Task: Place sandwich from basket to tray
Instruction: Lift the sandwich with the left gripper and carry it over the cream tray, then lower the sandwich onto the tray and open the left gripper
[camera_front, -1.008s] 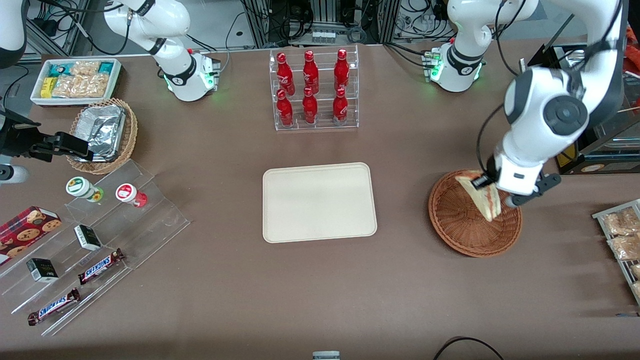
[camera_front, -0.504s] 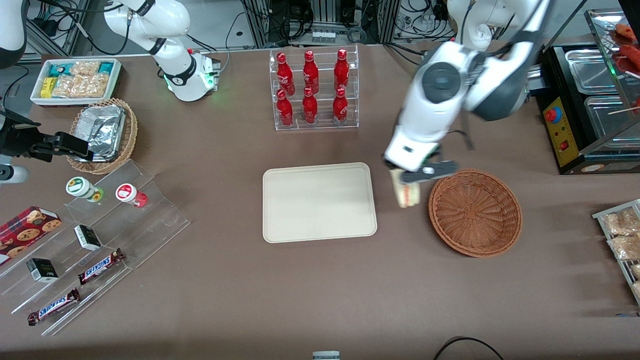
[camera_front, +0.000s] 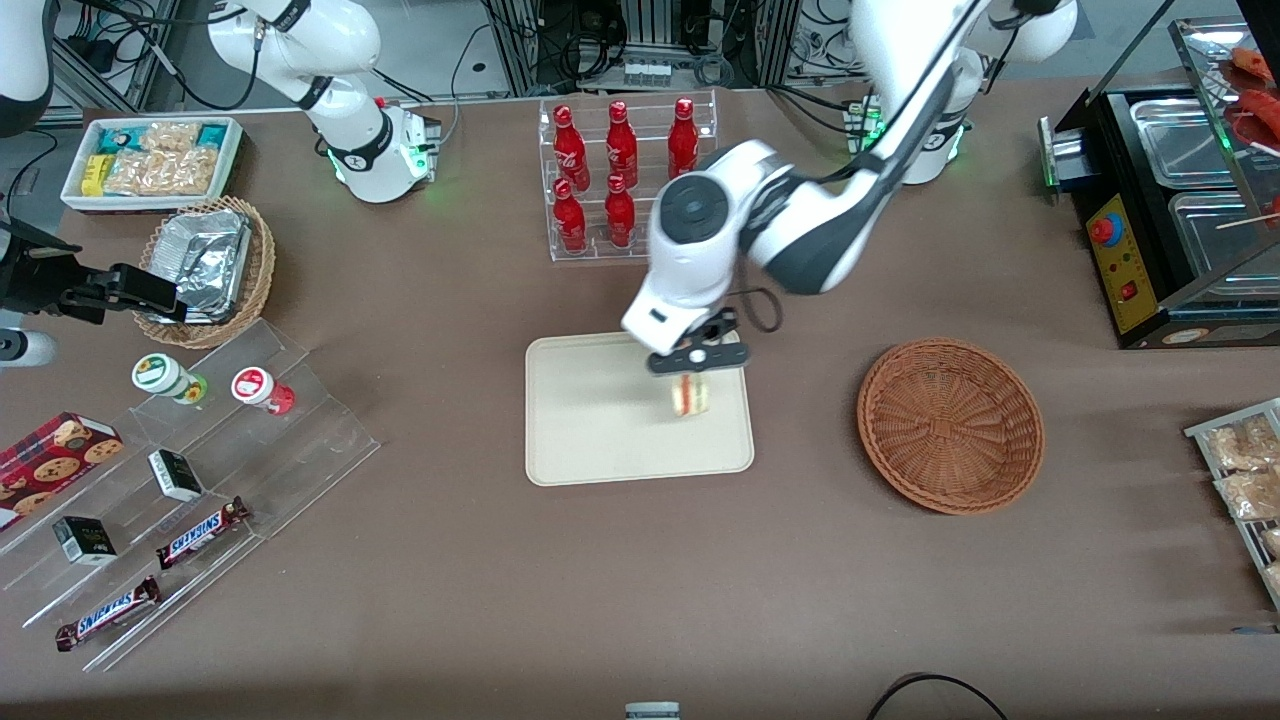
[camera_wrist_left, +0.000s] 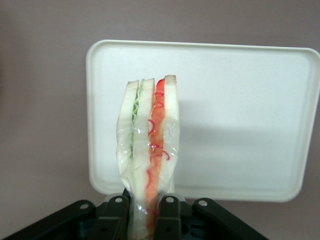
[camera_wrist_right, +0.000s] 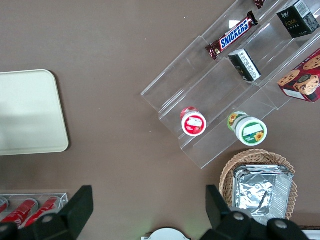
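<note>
Brown tabletop (camera_front: 450, 600), carrying a cream tray (camera_front: 590, 440) mid-surface and a brown wicker basket (camera_front: 950, 425) toward the working arm's end. Farther from the camera, a clear rack of red bottles (camera_front: 625, 180). Above the tray, the gripper (camera_front: 690, 368).

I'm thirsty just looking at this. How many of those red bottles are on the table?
5 show: in the clear rack, three on the upper step, two on the lower. The arm, whose gripper holds the sandwich above the tray, may hide another.

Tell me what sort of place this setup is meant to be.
Probably a mock snack counter in a robot lab: red bottles in a clear rack, Snickers bars on acrylic steps, a bin of snack packets. The gripper holds a sandwich above the tray.
</note>
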